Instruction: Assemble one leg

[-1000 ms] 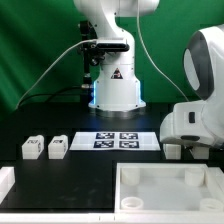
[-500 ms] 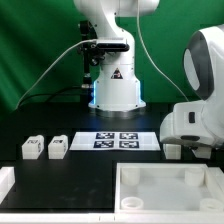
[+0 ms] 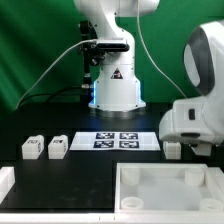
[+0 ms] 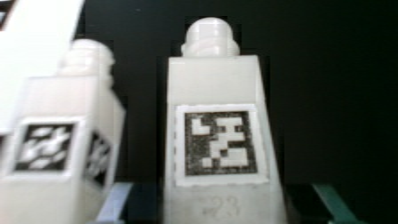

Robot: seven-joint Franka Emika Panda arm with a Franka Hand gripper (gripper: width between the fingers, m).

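Note:
In the wrist view a white leg (image 4: 222,130) with a square tag on its face stands between my gripper's (image 4: 222,207) two fingers (image 4: 121,200). The jaws have closed on the leg and hold it. A second leg (image 4: 63,135) stands close beside it, outside the jaws. In the exterior view my arm (image 3: 198,110) hangs low at the right and hides the gripper. Two small white legs show under it. Two more legs (image 3: 32,148) (image 3: 57,148) stand side by side at the left.
The marker board (image 3: 116,140) lies at the middle of the table before the robot base (image 3: 116,90). The large white tray-like square part (image 3: 165,185) fills the front right. A white piece (image 3: 5,182) sits at the front left edge.
The arm at the exterior view's right has shifted very slightly. The held leg has shifted slightly too. The other legs and the other parts have not moved.

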